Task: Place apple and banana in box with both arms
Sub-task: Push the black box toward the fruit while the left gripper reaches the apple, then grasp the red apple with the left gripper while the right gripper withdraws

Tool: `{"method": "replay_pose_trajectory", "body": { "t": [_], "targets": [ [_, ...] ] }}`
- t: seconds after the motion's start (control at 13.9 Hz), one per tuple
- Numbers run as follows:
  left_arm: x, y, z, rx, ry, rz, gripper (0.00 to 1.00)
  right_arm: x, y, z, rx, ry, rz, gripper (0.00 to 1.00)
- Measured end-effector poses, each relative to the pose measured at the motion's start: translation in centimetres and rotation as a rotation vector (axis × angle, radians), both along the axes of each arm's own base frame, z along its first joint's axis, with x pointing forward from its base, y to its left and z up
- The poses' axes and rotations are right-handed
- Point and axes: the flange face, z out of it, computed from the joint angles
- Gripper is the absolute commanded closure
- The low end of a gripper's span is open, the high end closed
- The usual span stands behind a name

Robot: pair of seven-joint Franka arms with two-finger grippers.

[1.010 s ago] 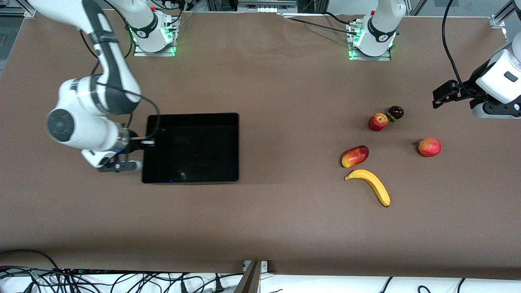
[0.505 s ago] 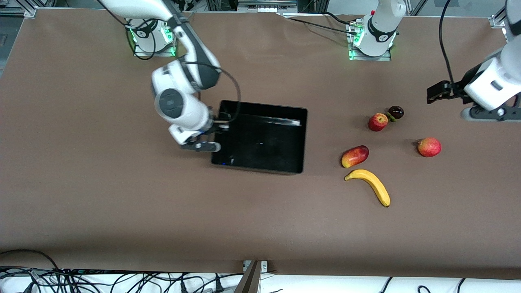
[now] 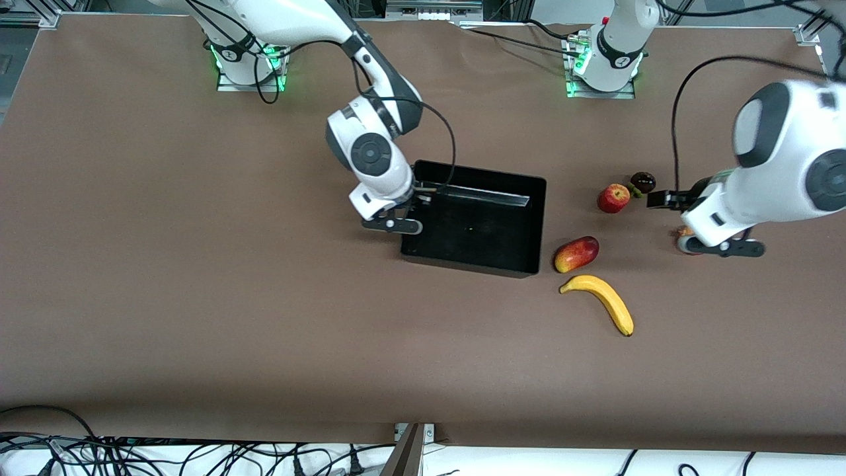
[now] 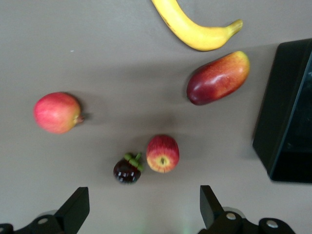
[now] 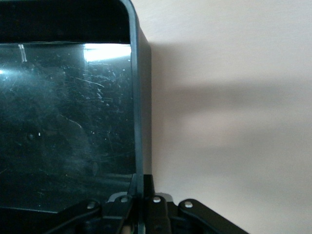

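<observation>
Box [image 3: 522, 228]: wall clamped in shut right claw [image 3: 423, 198]. Apple [image 3: 614, 198], banana [image 3: 600, 302]: on desk [image 3: 198, 297]; apple below wide-open, empty left claw [image 4: 141, 214].

The apple [image 3: 614, 198] touches a dark fruit [image 3: 642, 182] (crowding that flank); the banana [image 3: 600, 301] lies openly reachable.

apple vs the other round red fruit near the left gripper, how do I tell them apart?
The apple has a yellowish patch around a dimpled top; the other round red fruit is slightly larger, pinker, with a side nub. The apple lies right beside a dark purple fruit; the other lies alone. Both rest on the table, untouched.
</observation>
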Motion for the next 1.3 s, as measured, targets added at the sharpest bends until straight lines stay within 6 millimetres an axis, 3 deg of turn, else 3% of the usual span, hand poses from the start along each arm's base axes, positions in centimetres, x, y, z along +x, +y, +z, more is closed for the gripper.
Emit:
{"method": "replay_pose_trajectory", "body": {
  "t": [0.22,0.43,0.51,0.58,0.65,0.94,1.01,1.08,1.15,1.3],
  "targets": [
    [-2.2,-1.5,-5.8,-0.009,-0.029,-0.035,0.00,-0.8,2.1,-0.6,0.017,-0.034,0.060,1.00],
    [-5.6,-1.9,-11.1,0.023,-0.073,-0.099,0.00,-1.2,2.7,-0.7,0.027,-0.049,0.140,1.00],
    [-6.7,-1.6,-12.3,0.037,-0.070,-0.117,0.00,-1.1,2.7,-0.7,0.029,-0.052,0.154,0.89],
    [-7.4,-1.4,-13.0,0.039,-0.066,-0.122,0.00,-1.1,2.6,-0.7,0.029,-0.054,0.160,0.24],
    [-8.1,-1.4,-14.0,0.036,-0.072,-0.126,0.00,-0.9,2.6,-0.5,0.032,-0.059,0.161,0.00],
    [-11.6,-1.4,-18.3,0.017,-0.088,-0.138,0.00,0.7,2.6,1.9,0.055,-0.106,0.149,0.00],
    [-12.1,-1.4,-19.1,0.015,-0.076,-0.140,0.21,1.7,2.1,3.6,0.062,-0.129,0.138,0.00],
    [-12.4,-1.4,-19.7,0.014,-0.062,-0.141,0.51,3.0,1.1,5.7,0.056,-0.144,0.124,0.00],
    [-12.6,-1.4,-20.1,0.013,-0.054,-0.142,0.70,4.6,-0.6,8.2,0.038,-0.149,0.107,0.00],
    [-12.6,-1.4,-20.3,0.010,-0.051,-0.152,0.85,8.1,-5.7,14.2,-0.006,-0.156,0.097,0.00]
  ]
}}
